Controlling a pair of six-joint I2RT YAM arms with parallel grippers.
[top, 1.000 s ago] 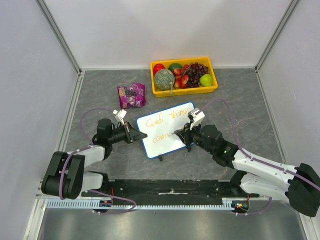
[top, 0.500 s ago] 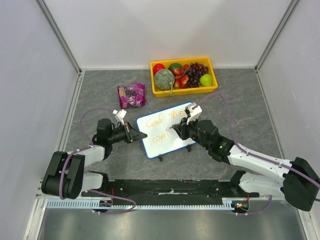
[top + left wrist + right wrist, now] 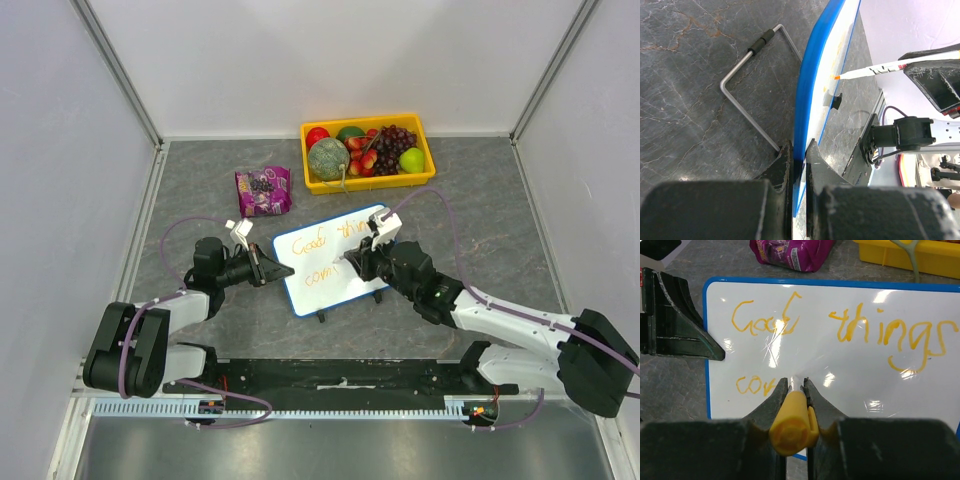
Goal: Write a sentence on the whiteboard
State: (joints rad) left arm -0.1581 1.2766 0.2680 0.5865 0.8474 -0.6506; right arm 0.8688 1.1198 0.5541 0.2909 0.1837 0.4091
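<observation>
The whiteboard, white with a blue rim, stands tilted on its wire stand in the middle of the table. My left gripper is shut on its left edge; the blue rim runs between the jaws of the left gripper. My right gripper is shut on a white marker with a yellow cap. The marker has its orange tip at the board face. The sentence reads "Good things" in orange, with "com" and a further stroke below it.
A yellow tray of fruit sits behind the board. A purple snack bag lies to the tray's left, just beyond the board's far left corner. White walls close in the table on three sides.
My right gripper has shifted a little left and away over the board's lower line with the marker. The left gripper and the board have stayed put.
</observation>
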